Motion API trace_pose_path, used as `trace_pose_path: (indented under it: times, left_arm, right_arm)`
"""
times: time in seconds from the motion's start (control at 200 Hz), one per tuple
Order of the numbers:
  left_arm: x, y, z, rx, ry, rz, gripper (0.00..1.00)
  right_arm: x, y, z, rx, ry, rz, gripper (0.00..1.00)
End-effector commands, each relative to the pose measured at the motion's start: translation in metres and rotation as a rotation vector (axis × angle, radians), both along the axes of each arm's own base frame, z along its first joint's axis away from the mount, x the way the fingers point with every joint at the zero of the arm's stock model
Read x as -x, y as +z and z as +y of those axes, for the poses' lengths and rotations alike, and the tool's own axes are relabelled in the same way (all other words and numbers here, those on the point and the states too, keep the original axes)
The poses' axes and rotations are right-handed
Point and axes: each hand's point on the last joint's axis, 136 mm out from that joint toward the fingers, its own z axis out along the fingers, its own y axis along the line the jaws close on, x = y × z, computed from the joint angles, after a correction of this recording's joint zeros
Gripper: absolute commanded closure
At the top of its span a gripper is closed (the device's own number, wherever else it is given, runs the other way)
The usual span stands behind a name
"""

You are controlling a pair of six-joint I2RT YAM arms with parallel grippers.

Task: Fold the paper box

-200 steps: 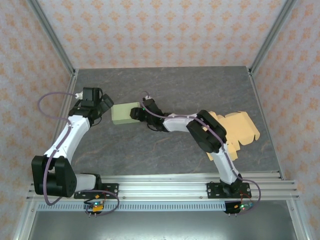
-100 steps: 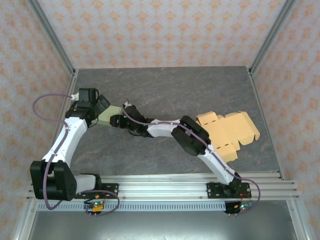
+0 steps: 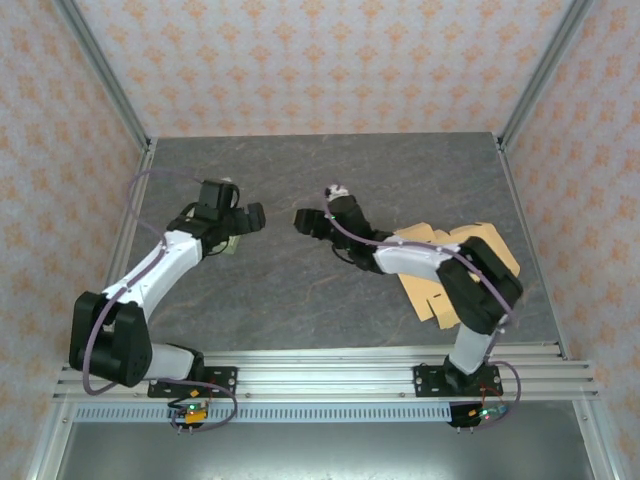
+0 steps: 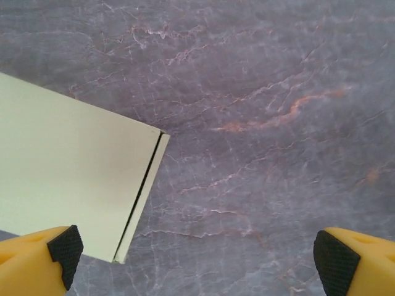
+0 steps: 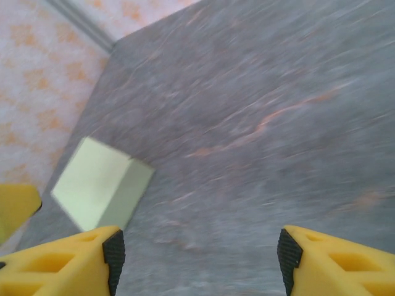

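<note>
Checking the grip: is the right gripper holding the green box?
No, the right gripper is open; the green box lies apart from it.

The table (image 3: 400,165) lies open across its middle and far edge. A folded pale-green box (image 4: 68,185) sits near the left edge; flat cardboard blanks (image 3: 490,250) crowd the right edge.

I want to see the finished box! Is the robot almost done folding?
Done: one pale green box looks folded up, lying on the table by the left gripper. In hand: nothing, since the left gripper and right gripper are both open and empty. Left: the tan cardboard sheet under the right arm lies flat, not yet folded.
</note>
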Motion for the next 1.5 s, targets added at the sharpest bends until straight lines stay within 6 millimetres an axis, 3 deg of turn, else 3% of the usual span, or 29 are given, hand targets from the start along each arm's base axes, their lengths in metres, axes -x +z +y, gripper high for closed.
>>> trace_pose_path:
  times: [0.0, 0.125, 0.35, 0.531, 0.616, 0.711, 0.946, 1.146, 1.361, 1.497]
  left_arm:
    - [-0.003, -0.025, 0.035, -0.26, 0.024, 0.129, 0.0]
    - [-0.017, -0.032, 0.053, -0.432, 0.069, 0.176, 0.0]
    - [-0.048, -0.032, 0.066, -0.581, 0.092, 0.203, 0.0]
    - [-0.052, -0.057, 0.068, -0.65, 0.038, 0.306, 0.0]
    - [-0.057, -0.062, 0.054, -0.569, -0.006, 0.283, 0.0]
    - [-0.06, -0.055, 0.044, -0.503, -0.02, 0.227, 0.0]
    - [-0.05, -0.044, 0.047, -0.509, 0.004, 0.199, 0.0]
    - [-0.042, -0.056, 0.056, -0.568, 0.0, 0.236, 0.0]
    - [-0.05, -0.07, 0.04, -0.516, -0.1, 0.266, 0.0]
    - [-0.047, -0.075, 0.051, -0.557, -0.075, 0.297, 0.0]
  right_arm:
    - [-0.007, 0.016, -0.034, 0.12, -0.077, -0.102, 0.3]
    - [-0.008, 0.037, -0.042, 0.14, -0.082, -0.155, 0.29]
    - [-0.008, 0.063, -0.029, 0.08, -0.041, -0.178, 0.29]
    - [-0.007, 0.074, -0.037, 0.095, -0.064, -0.2, 0.29]
    - [-0.006, 0.076, -0.042, 0.117, -0.078, -0.206, 0.28]
    - [-0.006, 0.076, -0.042, 0.122, -0.074, -0.212, 0.28]
    - [-0.004, 0.072, -0.04, 0.112, -0.062, -0.19, 0.28]
    - [-0.005, 0.07, -0.034, 0.097, -0.05, -0.172, 0.28]
    - [-0.006, 0.07, -0.028, 0.074, -0.037, -0.155, 0.27]
    - [-0.006, 0.068, -0.03, 0.082, -0.045, -0.152, 0.27]
